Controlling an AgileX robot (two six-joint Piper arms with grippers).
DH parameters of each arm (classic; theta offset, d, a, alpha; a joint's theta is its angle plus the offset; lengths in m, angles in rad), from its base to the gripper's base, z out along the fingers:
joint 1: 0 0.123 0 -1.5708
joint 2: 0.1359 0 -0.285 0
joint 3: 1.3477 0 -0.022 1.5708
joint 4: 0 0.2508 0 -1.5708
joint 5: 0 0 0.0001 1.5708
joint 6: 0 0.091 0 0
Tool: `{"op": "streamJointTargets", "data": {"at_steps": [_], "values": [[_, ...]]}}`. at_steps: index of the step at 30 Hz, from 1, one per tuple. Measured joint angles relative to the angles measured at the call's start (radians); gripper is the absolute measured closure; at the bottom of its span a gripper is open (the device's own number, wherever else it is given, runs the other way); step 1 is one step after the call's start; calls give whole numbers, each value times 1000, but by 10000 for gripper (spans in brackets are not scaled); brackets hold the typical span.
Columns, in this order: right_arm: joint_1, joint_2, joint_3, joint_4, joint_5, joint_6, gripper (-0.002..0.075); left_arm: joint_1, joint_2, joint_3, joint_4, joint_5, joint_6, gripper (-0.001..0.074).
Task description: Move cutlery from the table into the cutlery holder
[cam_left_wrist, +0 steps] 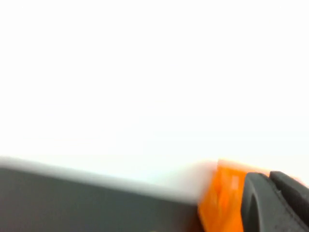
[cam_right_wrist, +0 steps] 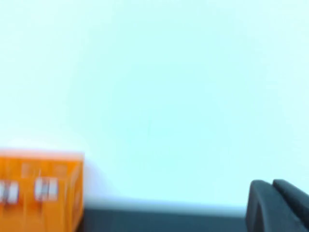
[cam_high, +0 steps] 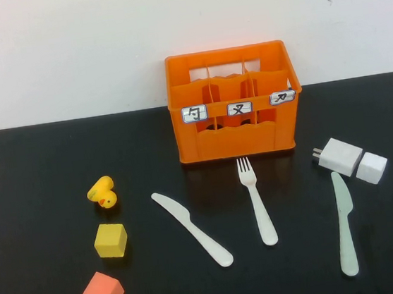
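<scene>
Your orange slatted plastic cutlery holder (cam_high: 234,103) stands at back of glossy black table (cam_high: 28,166), slots empty. White plastic fork (cam_high: 256,200), white plastic knife (cam_high: 191,228), pale greenish knife (cam_high: 344,222) lie flat before it. Left pincer (cam_left_wrist: 275,203) and right pincer (cam_right_wrist: 277,205) show only at wrist-view edges, off the high view; both shut.

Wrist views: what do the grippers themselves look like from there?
Little of either shows. In the left wrist view, the left gripper appears as dark grey, matte, rounded shapes at the picture's edge, in front of the orange cutlery holder. In the right wrist view, the right gripper looks the same: dark grey, smooth, with a rounded top. No cables or markings show. Neither arm appears in the high view.
</scene>
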Motion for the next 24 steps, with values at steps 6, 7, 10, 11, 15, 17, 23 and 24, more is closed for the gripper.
{"op": "streamJointTargets", "data": {"at_steps": [6,7,10,11,15,17,23,24], "values": [[0,258,-88,68,258,-146,728,0,182,-45,-196,104,4,736],[0,300,-88,111,283,-203,728,0,208,-46,-250,104,4,736],[0,413,-88,272,341,-398,728,0,287,-46,-390,119,11,736],[0,450,-88,328,358,-471,728,0,319,-46,-436,134,19,736],[0,575,-88,500,427,-737,728,0,479,-58,-598,225,123,736],[0,631,-88,556,460,-840,728,0,583,-86,-667,302,205,736],[0,729,-88,635,494,-947,728,-25,879,-229,-739,447,336,736],[0,735,-88,641,494,-950,728,-43,924,-256,-739,445,345,736]]}}
